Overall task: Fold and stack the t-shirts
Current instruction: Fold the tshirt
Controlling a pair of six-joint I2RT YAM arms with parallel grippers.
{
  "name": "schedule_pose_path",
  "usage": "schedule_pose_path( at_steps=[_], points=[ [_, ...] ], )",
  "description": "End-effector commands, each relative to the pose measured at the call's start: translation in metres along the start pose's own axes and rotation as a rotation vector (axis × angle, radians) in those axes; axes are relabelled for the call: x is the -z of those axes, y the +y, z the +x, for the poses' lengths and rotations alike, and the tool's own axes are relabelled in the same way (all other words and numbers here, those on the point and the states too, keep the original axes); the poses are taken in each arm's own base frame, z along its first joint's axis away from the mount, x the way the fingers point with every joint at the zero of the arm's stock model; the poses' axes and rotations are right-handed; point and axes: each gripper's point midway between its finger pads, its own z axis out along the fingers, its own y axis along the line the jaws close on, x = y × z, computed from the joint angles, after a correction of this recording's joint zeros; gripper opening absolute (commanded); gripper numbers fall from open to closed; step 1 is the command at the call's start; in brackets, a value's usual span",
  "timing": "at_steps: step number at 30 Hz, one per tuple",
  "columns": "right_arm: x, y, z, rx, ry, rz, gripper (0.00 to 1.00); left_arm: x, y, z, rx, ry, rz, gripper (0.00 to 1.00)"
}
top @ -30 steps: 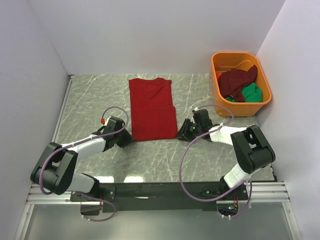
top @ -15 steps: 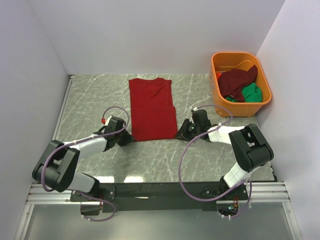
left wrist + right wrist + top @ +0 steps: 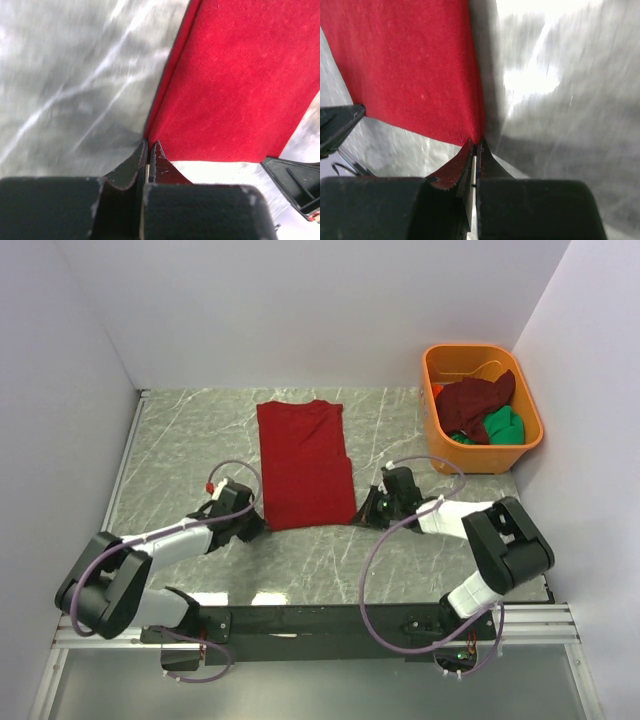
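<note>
So far only the red t-shirt (image 3: 303, 462) was partway done: its sides looked folded in to a narrow strip lying flat, with the crosswise fold judged yet to come. The maroon t-shirt (image 3: 475, 403) and green t-shirt (image 3: 503, 425) lay crumpled in the orange tub (image 3: 487, 459), well beyond the right gripper (image 3: 475, 143) and to its right. Both arms reached low and forward. Each gripper was pinched together on a near corner of the hem, the left gripper (image 3: 149, 145) opposite, cloth stretching ahead of both fingertips.
</note>
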Motion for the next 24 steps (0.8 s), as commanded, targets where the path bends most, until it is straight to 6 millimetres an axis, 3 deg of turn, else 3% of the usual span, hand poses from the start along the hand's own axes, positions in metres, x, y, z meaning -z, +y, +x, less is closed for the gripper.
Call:
schedule_pose_path(
  at_steps=[1,9,13,16,18,21,22,24],
  points=[
    [0.011,-0.002,0.021,0.038,0.006,0.006,0.0,0.01,0.008,0.015,-0.024,0.01,-0.014,0.01],
    [0.042,-0.021,0.068,0.044,0.001,0.004,0.0,0.041,0.017,0.05,-0.026,0.027,0.012,0.01],
    [0.057,-0.032,0.088,0.043,-0.007,0.012,0.0,0.058,0.021,0.057,-0.032,0.019,0.022,0.01],
    [0.071,-0.025,0.088,0.061,-0.033,-0.015,0.0,0.071,0.013,0.056,-0.038,0.011,0.055,0.01],
    [0.082,-0.018,0.082,0.077,-0.06,-0.02,0.0,0.081,-0.003,0.049,-0.047,-0.008,0.099,0.01],
    [0.098,0.001,0.064,0.106,-0.109,-0.031,0.0,0.093,-0.025,0.038,-0.07,-0.037,0.127,0.01],
    [0.107,0.018,0.052,0.127,-0.139,-0.053,0.0,0.096,-0.03,0.035,-0.076,-0.046,0.131,0.01],
    [0.113,0.024,0.043,0.139,-0.155,-0.037,0.0,0.103,-0.045,0.028,-0.09,-0.059,0.148,0.01]
  ],
)
